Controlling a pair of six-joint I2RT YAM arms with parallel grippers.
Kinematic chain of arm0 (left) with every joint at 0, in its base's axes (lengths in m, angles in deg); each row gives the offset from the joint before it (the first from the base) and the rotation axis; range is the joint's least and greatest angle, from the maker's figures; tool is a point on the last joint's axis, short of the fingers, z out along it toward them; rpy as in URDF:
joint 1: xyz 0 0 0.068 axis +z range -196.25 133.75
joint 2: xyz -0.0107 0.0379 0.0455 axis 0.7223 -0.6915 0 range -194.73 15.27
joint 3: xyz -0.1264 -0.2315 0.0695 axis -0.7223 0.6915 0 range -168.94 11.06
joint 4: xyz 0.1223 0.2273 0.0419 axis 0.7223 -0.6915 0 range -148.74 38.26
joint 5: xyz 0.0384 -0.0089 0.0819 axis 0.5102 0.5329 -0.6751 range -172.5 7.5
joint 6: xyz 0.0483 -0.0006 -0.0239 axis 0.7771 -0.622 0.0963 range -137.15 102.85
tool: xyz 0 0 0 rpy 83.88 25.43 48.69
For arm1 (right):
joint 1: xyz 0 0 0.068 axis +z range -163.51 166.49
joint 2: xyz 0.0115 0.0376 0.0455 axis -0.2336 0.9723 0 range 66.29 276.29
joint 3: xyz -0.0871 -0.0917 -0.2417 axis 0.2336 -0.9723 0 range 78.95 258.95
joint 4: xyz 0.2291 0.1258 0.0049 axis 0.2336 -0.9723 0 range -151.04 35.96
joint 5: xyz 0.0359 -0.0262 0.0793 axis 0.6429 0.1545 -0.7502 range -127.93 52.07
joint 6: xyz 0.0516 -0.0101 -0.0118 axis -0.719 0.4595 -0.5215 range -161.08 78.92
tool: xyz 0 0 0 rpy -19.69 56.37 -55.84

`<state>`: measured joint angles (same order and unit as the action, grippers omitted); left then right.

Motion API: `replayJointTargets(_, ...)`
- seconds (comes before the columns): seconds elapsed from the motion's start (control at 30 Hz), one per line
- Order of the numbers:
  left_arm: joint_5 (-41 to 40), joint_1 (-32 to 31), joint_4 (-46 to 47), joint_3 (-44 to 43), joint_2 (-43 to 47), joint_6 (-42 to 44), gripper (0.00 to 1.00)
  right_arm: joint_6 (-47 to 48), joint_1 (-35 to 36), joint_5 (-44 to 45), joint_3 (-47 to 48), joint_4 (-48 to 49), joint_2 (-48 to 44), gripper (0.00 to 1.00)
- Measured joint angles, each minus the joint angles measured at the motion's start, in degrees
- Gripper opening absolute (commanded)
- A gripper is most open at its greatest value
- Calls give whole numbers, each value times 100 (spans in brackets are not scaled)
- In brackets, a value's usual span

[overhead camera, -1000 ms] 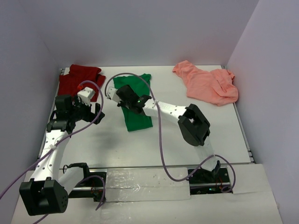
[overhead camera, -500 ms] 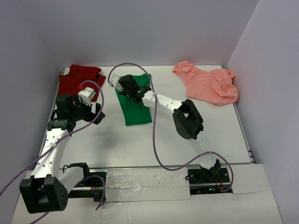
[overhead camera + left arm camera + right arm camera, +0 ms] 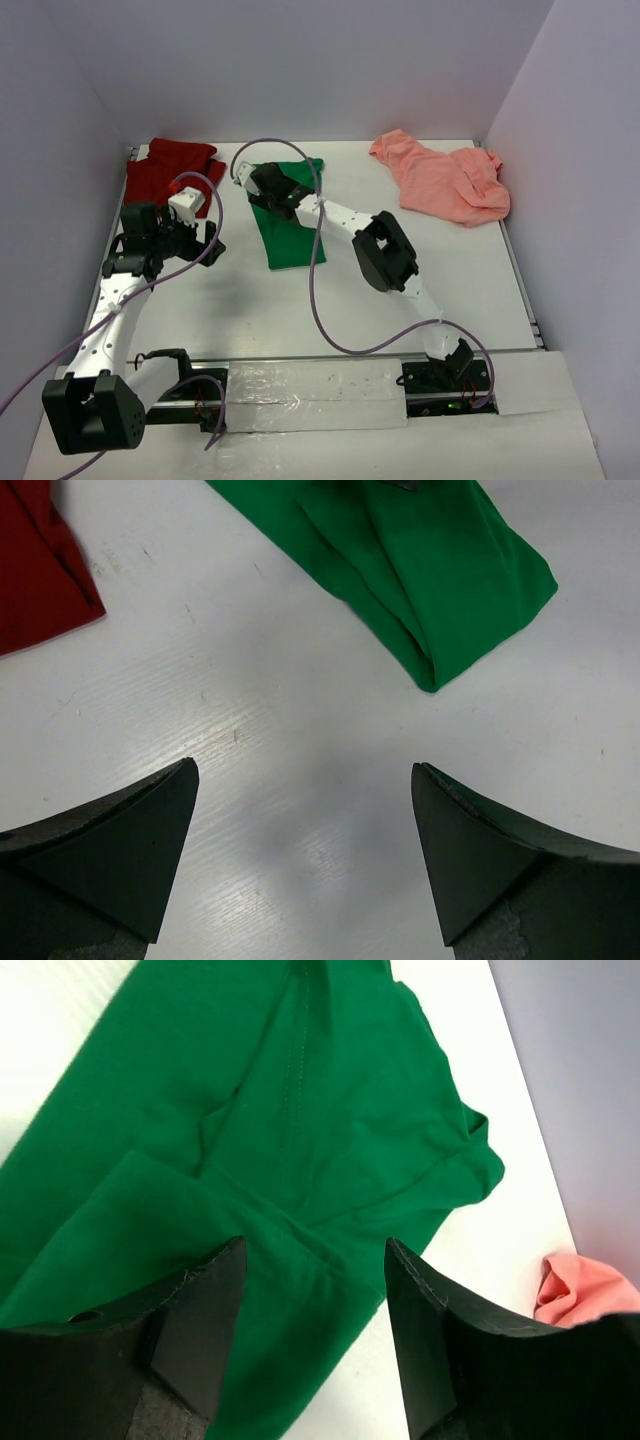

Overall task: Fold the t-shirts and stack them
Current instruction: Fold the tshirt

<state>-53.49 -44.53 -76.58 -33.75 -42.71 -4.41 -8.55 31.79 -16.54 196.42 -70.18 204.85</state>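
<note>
1. Lying at the far-left back corner of the table [image 3: 470,280]: dark red t-shirt [image 3: 165,170], rumpled, one edge showing in my left wrist view.
2. My left gripper [image 3: 303,772]: jaws spread wide, nothing between them, hanging over bare table between the dark red t-shirt and the green one, touching neither.
3. Green t-shirt [image 3: 290,240]: centre-left of the table, folded into a long narrow strip running from the back towards the near edge, with layered folds visible.
4. My right gripper [image 3: 315,1250]: jaws parted, holding nothing, poised over the far end of the green t-shirt. I cannot tell whether it is touching.
5. Salmon pink t-shirt [image 3: 440,185]: back right corner, crumpled and unfolded, well apart from the others.
</note>
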Motion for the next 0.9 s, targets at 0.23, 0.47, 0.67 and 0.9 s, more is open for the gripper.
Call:
replayJointTargets(0.23,0,0,0,0,0,7,97,-157,-72,-7,-168,87,-68,65)
replayJointTargets(0.47,0,0,2,2,4,15,97,-155,-7,-42,-2096,109,-1729,65)
replayJointTargets(0.67,-7,0,7,2,11,20,97,291,507,15,-4028,498,-3399,65)
replayJointTargets(0.9,-146,4,85,46,28,35,97,778,1305,136,-5733,1174,-3744,64)
